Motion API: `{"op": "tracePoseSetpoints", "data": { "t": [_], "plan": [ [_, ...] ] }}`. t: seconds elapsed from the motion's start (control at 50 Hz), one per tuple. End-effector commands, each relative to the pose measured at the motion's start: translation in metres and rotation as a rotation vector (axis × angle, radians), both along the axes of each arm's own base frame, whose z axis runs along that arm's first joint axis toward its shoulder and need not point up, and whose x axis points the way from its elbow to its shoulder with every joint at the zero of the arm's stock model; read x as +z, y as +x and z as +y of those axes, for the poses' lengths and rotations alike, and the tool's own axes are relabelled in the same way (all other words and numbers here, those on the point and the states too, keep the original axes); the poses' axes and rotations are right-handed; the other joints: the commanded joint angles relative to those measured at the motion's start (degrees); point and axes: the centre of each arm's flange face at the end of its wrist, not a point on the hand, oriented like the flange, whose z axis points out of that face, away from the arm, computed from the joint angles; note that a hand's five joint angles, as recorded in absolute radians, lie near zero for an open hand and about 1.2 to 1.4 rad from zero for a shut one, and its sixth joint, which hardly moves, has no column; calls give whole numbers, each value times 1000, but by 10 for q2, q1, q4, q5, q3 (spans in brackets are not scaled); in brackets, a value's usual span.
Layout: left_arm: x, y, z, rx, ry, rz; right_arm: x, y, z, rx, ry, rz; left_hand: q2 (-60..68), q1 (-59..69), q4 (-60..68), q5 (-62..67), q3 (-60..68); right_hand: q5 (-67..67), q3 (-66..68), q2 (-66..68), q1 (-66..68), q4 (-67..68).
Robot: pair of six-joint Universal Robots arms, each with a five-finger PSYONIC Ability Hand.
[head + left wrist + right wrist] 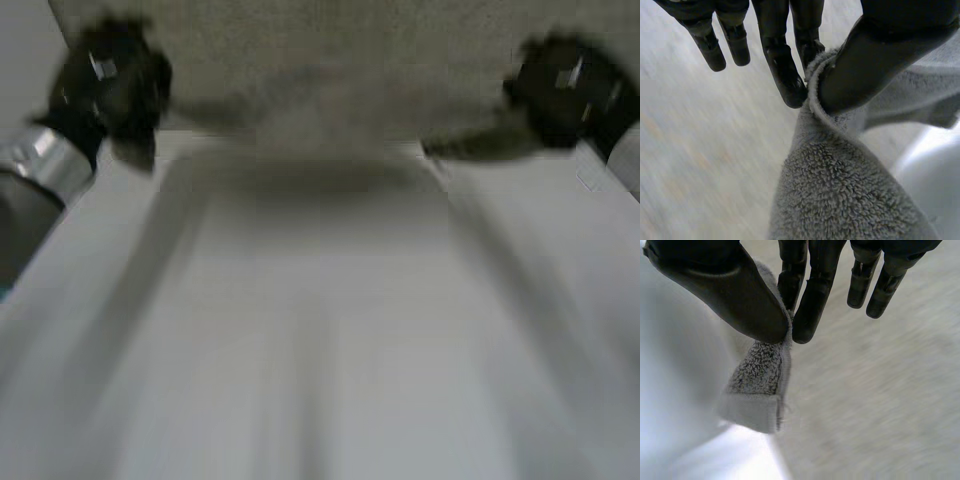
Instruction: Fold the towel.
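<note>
Pinching towel [840, 200] w/ left hand [880, 55], right hand [730, 290] (opp. ends).

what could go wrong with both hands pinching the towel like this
The right hand pinches only a corner tip of the towel between thumb and finger, so it could slip out. The left hand has cloth bunched round its thumb, which might snag on release and skew the fold.

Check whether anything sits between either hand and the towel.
Nothing visible does. The left hand pinches the grey towel at its edge between thumb and fingers, and the right hand pinches a corner of it the same way.
</note>
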Motion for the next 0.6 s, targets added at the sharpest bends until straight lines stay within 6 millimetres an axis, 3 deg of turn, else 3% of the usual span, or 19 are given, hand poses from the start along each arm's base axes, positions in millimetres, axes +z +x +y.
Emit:
{"op": "tracePoseSetpoints", "data": {
  "t": [0.02, 0.04, 0.06, 0.12, 0.18, 0.2, 0.22, 0.24, 0.26, 0.3, 0.32, 0.34, 0.36, 0.38, 0.42, 0.54, 0.58, 0.6],
  "plan": [
    [-100, 5, 15, -11, 254, -137, -102, -8, 30, 60, 221, 145, 59, 55, -32, 49, -24, 41, -29, 54, 50, -44],
    [-117, 5, 20, -15, 288, -184, -102, -8, 30, 60, 221, 145, 59, 55, -32, 49, -24, 41, -29, 54, 50, -44],
    [-117, 5, 20, -15, 289, -184, -118, -8, 38, 68, 266, 163, 59, 55, -32, 49, -24, 41, -29, 54, 50, -44],
    [-133, 5, 27, -20, 320, -226, -126, -9, 46, 78, 303, 163, 59, 55, -32, 49, -24, 41, -29, 54, 50, -44],
    [-140, 4, 44, -37, 369, -277, -116, -14, 52, 66, 302, 150, 59, 55, -32, 49, -24, 41, -29, 54, 50, -44],
    [-129, 6, 52, -40, 382, -275, -104, -16, 58, 66, 286, 144, 59, 55, -32, 49, -24, 41, -29, 54, 50, -44],
    [-129, 6, 52, -40, 382, -275, -104, -16, 58, 66, 286, 144, 59, 55, -32, 49, -24, 41, -29, 54, 50, -44],
    [-122, 9, 57, -33, 387, -272, -78, -29, 67, 52, 271, 127, 59, 55, -32, 49, -24, 41, -29, 54, 50, -44],
    [-113, 12, 63, -30, 389, -271, -78, -29, 67, 52, 271, 127, 59, 55, -32, 49, -24, 41, -29, 54, 50, -44],
    [-90, 17, 73, -21, 367, -263, -57, -42, 75, 52, 270, 100, 59, 55, -32, 49, -24, 41, -29, 54, 50, -44],
    [-90, 17, 73, -21, 367, -262, -57, -42, 75, 52, 270, 100, 59, 55, -32, 49, -24, 41, -29, 54, 50, -44],
    [-75, 22, 80, -13, 351, -257, -45, -46, 81, 62, 263, 88, 59, 55, -32, 49, -24, 41, -29, 54, 50, -44],
    [-75, 22, 80, -13, 351, -257, -34, -50, 87, 72, 257, 75, 59, 55, -32, 49, -24, 41, -29, 54, 50, -44],
    [-61, 25, 87, -10, 335, -249, -34, -50, 87, 72, 257, 75, 59, 55, -32, 49, -24, 41, -29, 54, 50, -44],
    [-30, 32, 103, -8, 273, -233, -11, -65, 95, 55, 235, 52, 59, 55, -32, 49, -24, 41, -29, 54, 50, -44],
    [-8, 40, 105, -1, 233, -197, 8, -79, 93, 77, 182, 29, 59, 55, -32, 49, -24, 41, -29, 54, 50, -44],
    [-10, 40, 100, -6, 252, -178, 7, -80, 90, 95, 176, 29, 59, 55, -32, 49, -24, 41, -29, 54, 50, -44],
    [-21, 38, 90, -15, 309, -169, 3, -82, 82, 99, 178, 28, 59, 55, -32, 49, -24, 41, -29, 54, 50, -44]
  ]
}}
